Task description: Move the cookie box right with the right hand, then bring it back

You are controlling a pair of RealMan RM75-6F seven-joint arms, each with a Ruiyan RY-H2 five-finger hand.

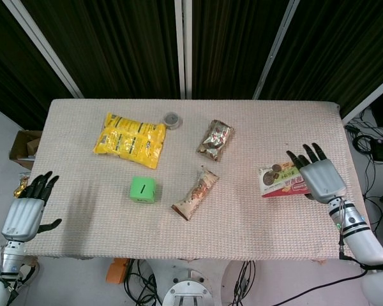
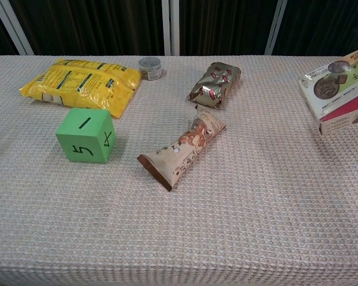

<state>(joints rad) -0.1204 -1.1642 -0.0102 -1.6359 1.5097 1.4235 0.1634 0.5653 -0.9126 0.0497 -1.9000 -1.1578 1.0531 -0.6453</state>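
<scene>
1. The right hand sits over the right part of the table, palm down on the right end of the cookie box.
2. In the head view its fingers point away from the robot and are fanned apart above the box's far edge. The thumb is hidden, but the hand holds the box and covers its right end.
3. The cookie box is held in the air near the table's right edge, well apart from the other packets. In the chest view the cookie box appears at the right border, tilted, with its right end cut off by the frame; the hand itself is not clear there.
4. The left hand hangs beside the table's left front corner, off the cloth. Its fingers are spread apart and hold nothing.
5. A yellow bag lies at the back left of the table, with a small round tin just beside its right upper corner.
6. A green cube stands in front of the yellow bag, marked with dark strokes on its faces.
7. A brown wrapped bar lies diagonally near the middle of the table, to the right of the cube.
8. A shiny brown packet lies behind the bar, closer to the far edge.
9. A cardboard box stands on the floor off the table's left side.
</scene>
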